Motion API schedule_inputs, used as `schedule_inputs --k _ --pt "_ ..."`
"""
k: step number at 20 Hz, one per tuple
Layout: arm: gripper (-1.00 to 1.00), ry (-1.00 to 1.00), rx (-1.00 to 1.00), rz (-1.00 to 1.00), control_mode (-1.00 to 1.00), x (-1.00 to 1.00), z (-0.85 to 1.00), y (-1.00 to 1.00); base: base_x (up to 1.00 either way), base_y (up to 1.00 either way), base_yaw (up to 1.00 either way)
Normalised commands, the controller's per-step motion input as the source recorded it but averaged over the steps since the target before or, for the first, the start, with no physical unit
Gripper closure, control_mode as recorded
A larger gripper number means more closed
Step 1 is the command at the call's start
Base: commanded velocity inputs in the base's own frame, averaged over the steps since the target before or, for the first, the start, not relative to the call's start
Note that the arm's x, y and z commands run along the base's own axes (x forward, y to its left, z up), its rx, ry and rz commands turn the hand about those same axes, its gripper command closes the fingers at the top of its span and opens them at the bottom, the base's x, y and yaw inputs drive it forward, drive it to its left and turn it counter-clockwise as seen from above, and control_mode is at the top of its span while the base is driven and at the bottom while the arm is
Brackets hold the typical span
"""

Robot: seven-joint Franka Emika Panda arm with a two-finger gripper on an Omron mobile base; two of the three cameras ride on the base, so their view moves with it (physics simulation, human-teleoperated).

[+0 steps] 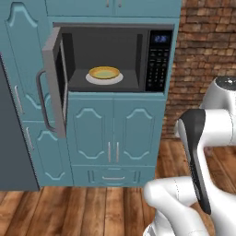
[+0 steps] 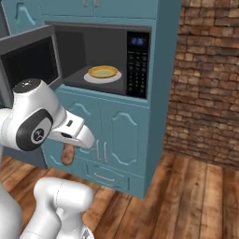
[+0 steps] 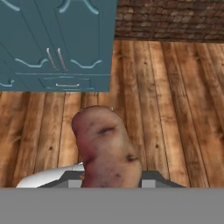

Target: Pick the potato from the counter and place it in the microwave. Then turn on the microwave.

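Observation:
The potato (image 3: 107, 148), a tan-brown lump with dark spots, sits between the fingers of my gripper (image 2: 69, 145), which is shut on it. In the right base view the potato (image 2: 68, 154) hangs below the white hand, low in front of the teal cabinets and well below the microwave (image 2: 138, 60). The microwave (image 1: 159, 60) is built into the cabinet wall. Its door (image 1: 54, 83) is swung open to the left. Inside, a white plate with a yellow dish (image 1: 104, 73) rests on the floor of the cavity.
Teal cabinet doors (image 1: 115, 133) and a drawer lie under the microwave. A brick wall (image 1: 203, 41) stands to the right, and a dark grey tall panel (image 1: 9, 138) to the left. The wooden floor (image 3: 175, 109) lies below the hand.

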Motion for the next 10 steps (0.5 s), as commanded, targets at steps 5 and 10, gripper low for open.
schedule_inputs --k 5,10 --pt "1.00 0.00 0.00 0.00 1.00 0.00 0.00 0.00 0.33 0.20 -0.01" --pt "1.00 0.00 0.00 0.00 1.00 0.00 0.00 0.00 0.42 -0.02 0.00"
